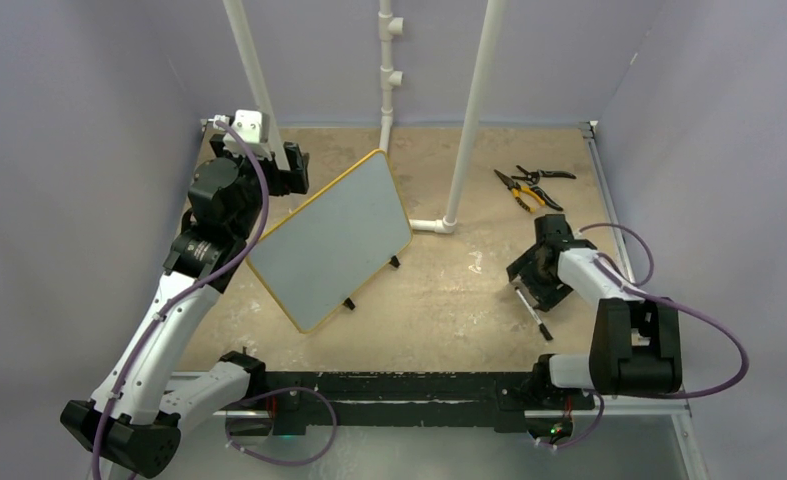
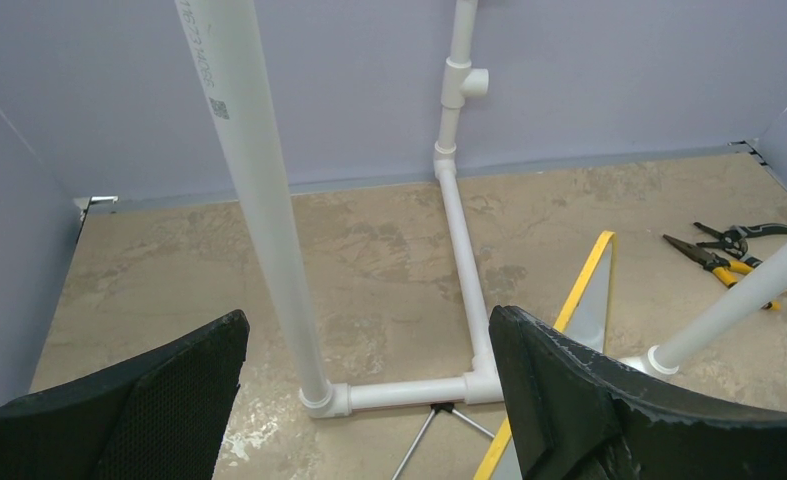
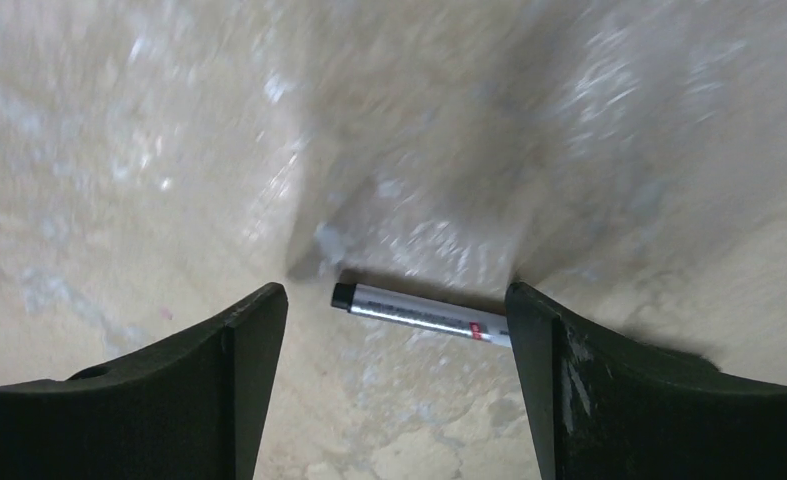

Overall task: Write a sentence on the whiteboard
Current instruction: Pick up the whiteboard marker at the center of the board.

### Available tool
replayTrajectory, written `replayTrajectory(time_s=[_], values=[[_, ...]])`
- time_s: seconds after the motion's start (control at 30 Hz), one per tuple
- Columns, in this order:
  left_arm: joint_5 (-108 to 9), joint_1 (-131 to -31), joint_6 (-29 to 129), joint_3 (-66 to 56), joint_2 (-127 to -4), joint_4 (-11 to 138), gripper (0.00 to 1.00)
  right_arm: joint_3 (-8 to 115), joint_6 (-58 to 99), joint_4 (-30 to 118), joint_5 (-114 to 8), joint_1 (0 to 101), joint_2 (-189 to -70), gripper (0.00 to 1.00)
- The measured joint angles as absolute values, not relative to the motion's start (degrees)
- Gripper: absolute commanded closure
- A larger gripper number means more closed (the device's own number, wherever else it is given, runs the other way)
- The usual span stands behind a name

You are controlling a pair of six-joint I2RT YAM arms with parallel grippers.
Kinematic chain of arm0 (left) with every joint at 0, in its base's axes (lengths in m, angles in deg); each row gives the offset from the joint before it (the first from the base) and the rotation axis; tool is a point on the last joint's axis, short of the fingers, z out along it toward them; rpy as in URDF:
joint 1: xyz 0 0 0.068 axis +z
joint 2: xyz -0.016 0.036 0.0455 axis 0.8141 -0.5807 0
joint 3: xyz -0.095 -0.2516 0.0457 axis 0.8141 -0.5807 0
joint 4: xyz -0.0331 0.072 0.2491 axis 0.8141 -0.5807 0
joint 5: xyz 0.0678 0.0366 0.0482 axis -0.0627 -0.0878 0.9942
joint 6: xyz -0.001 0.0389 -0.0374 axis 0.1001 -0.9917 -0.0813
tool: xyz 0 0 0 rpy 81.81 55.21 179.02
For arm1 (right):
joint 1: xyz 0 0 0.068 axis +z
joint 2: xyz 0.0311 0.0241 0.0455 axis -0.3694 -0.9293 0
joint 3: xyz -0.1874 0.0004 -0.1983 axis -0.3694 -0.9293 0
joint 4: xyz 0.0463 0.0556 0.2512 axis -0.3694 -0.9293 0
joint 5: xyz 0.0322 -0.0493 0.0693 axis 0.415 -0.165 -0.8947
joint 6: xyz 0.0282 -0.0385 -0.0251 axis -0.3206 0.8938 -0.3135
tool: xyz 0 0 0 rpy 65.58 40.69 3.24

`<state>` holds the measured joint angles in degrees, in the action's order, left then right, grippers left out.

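A: Where is the whiteboard [image 1: 334,240]?
B: Left of centre on the mottled beige table [image 1: 439,310], propped on small black feet. It is a flat, pale grey rectangle with rounded corners and a thin yellow frame. Its long axis runs from near-left to far-right, and the face tilts up toward the near-right.
A: And the left gripper [image 1: 296,165]?
B: That arm reaches far, wrist folded by the whiteboard's far-left edge. Its rough black fingers [image 2: 169,400] are spread wide on nothing, with a smooth white pipe [image 2: 259,200] rising beyond them.
A: The right gripper [image 1: 537,272]?
B: Elbow bent, it points down at the table on the right. Jaws stand apart over a marker [image 3: 419,312], a slim silver barrel with a black cap, lying crosswise between them, one end hidden behind a finger
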<state>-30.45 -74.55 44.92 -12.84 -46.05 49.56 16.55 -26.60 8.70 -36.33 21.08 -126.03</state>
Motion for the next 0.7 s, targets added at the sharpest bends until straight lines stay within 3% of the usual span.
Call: replayTrajectory(time_s=[0.23,0.7], values=[[-30.69,-74.59,44.94,-13.13,-45.98,49.58,0.1,16.6,-29.31,8.08,-37.46,27.96,-125.97,0.22],[-31.04,-75.6,44.97,-13.13,-45.32,49.73,0.1,20.81,-33.48,-3.08,-35.52,33.23,-123.39,0.18]])
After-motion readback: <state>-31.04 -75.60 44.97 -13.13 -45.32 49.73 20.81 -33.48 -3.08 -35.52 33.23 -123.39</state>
